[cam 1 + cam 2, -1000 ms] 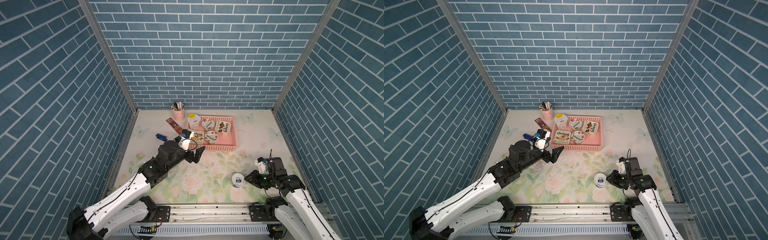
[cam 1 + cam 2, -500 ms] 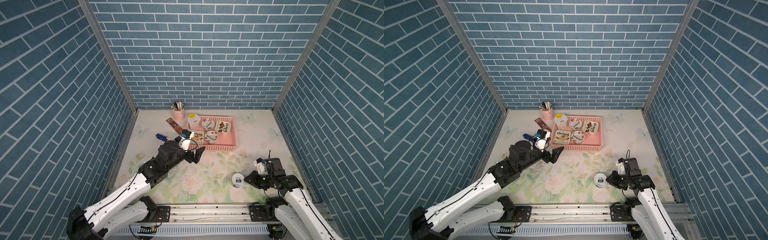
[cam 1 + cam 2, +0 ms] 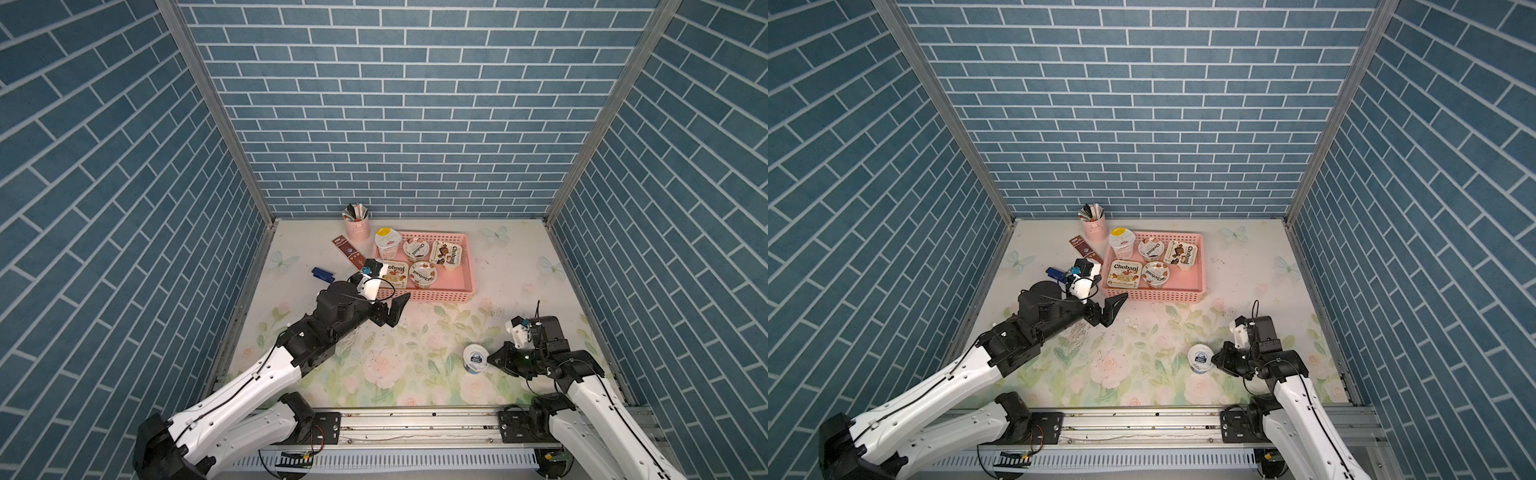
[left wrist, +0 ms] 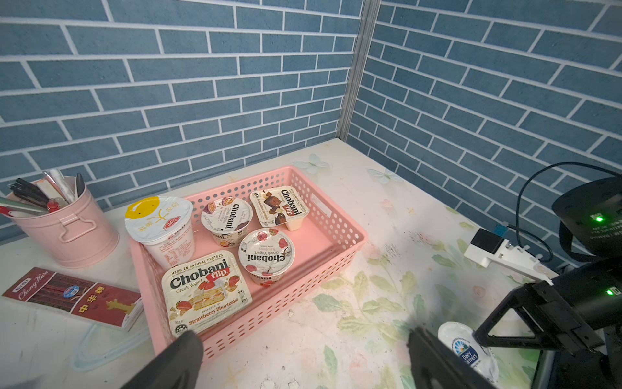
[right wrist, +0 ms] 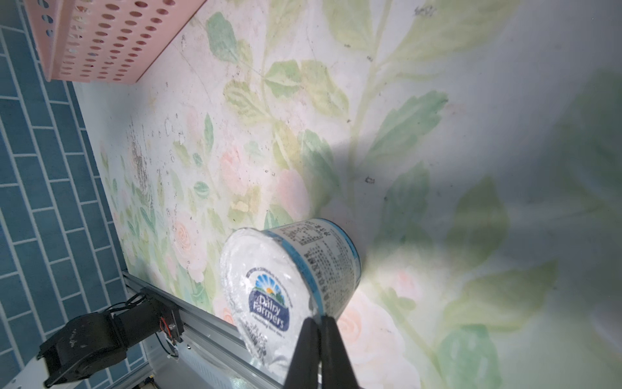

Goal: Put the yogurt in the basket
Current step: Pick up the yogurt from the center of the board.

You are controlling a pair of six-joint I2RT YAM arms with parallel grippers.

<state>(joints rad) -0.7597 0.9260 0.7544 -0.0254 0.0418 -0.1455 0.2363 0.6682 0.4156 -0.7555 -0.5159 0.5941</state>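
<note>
1. Nearest the front rail, the right gripper (image 5: 318, 323) is pinching shut on the rim of the small blue-white yogurt cup (image 5: 269, 289). The cup is standing upright on the floral table (image 3: 415, 353), well apart from the pink basket (image 3: 436, 296).
2. The left gripper (image 3: 395, 311) is hovering wide open and empty, just before the basket's near corner.
3. Five other yogurt cups (image 4: 266, 256) are sitting inside the basket.
4. A pink pen holder (image 3: 357, 226) is standing just beyond it.

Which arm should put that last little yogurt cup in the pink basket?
The right arm. The right pincer is shut on the rim of the little cup; the left pincer hangs open beside the basket, away from that cup.
</note>
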